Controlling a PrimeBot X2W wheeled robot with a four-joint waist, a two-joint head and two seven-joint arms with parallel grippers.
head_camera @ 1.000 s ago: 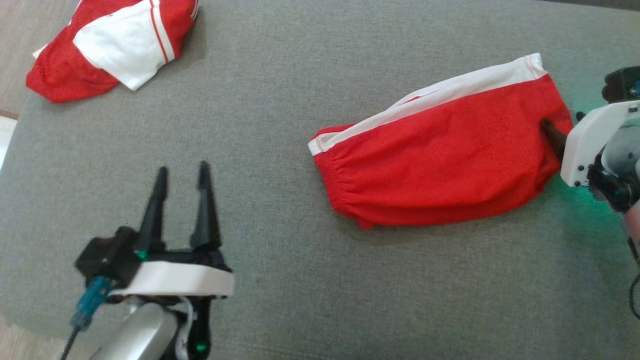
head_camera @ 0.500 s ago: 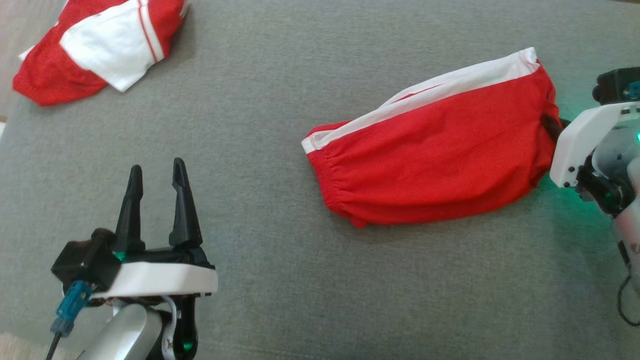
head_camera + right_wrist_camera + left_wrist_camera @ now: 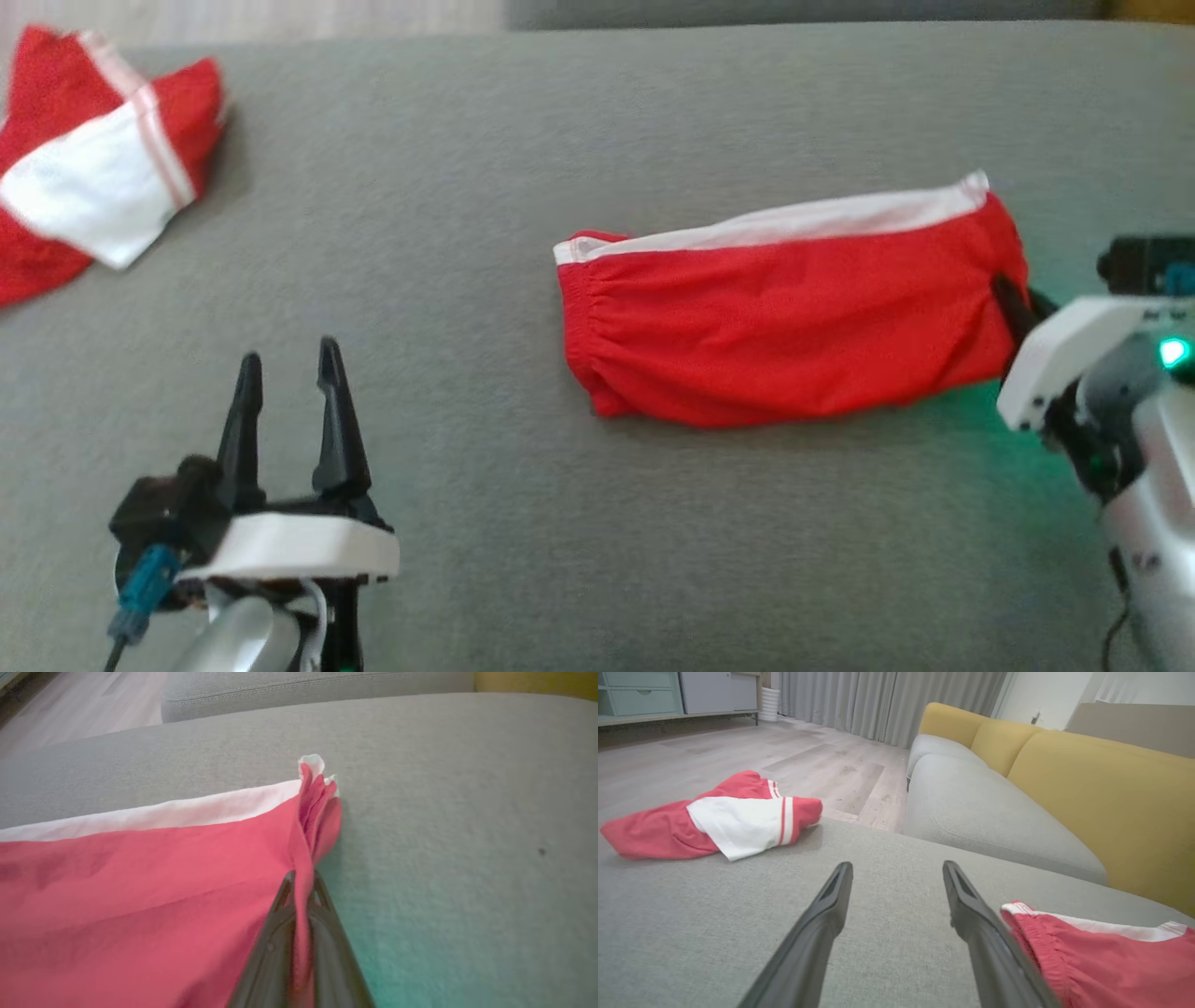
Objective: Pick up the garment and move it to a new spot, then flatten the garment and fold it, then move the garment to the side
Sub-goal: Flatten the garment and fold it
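Left pincer [image 3: 289, 355] hovers wide open and empty over the near left part of the grey upholstered seat [image 3: 467, 187], well apart from any cloth, just as it did a second ago.

Further right, towards the seat's right edge, the red shorts [image 3: 784, 327] lie folded into a long band. The gathered waistband is at their left end and the white side stripe [image 3: 794, 222] runs along the far side.

At the shorts' right end comes the real change. The right pincer [image 3: 303, 879] stood open against the hem a second ago and now has its two dark fingers pressed together on a bunched fold of red cloth. The head camera has shifted in that time, so the shorts' new slant in the head view is no proof that they have moved.

Judging by the finished fold and this fresh grip, the folding looks done. What remains is to carry the shorts to the side, with one end held and the rest likely to trail.

The seat is a soft, woven grey cushion. A second red-and-white garment [image 3: 738, 821] lies crumpled at its far left corner.

Beyond are a pale wood floor [image 3: 808, 760], a low drawer cabinet [image 3: 640, 695], grey curtains [image 3: 887, 704] and a grey sofa [image 3: 980, 812] with yellow back cushions [image 3: 1101, 793].
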